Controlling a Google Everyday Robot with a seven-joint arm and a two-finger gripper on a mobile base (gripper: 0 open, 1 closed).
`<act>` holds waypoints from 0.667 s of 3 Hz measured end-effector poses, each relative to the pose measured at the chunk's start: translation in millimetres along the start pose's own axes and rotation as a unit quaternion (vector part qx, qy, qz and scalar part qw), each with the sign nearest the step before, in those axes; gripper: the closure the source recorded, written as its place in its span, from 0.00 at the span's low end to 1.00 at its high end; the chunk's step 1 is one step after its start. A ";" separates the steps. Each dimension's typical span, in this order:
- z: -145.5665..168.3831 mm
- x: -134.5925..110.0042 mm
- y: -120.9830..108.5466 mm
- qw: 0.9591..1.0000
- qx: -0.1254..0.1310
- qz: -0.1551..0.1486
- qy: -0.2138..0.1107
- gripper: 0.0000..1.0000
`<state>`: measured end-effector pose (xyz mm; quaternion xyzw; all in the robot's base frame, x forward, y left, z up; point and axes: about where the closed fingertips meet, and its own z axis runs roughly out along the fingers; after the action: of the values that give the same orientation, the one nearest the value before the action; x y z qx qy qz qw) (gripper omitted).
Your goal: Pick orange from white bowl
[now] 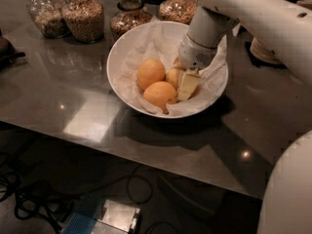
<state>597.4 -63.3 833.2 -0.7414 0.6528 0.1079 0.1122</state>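
Note:
The white bowl (122, 57), lined with crumpled white paper, stands at the middle of the grey table. Three yellow-orange fruits lie in it. A round orange (150, 73) is at the left. A more oval fruit (159, 94) lies in front. A third fruit (173, 77) is partly hidden behind my gripper. My gripper (187, 85) reaches down into the right half of the bowl from the white arm (243, 13). It sits against the right side of the third fruit, right of the round orange.
Several glass jars of grains (85, 16) stand in a row behind the bowl. A stack of tan plates (265, 50) sits at the right, partly behind the arm. A dark object (7, 50) is at the left edge. Cables and a box (117, 216) lie on the floor below the table's front edge.

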 end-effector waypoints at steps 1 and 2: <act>-0.1 -0.1 0.0 1.000 0.000 0.000 0.000 0.89; -0.8 -0.6 0.0 1.000 0.000 0.001 -0.001 1.00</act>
<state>597.4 -62.9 834.1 -0.7405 0.6534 0.1089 0.1133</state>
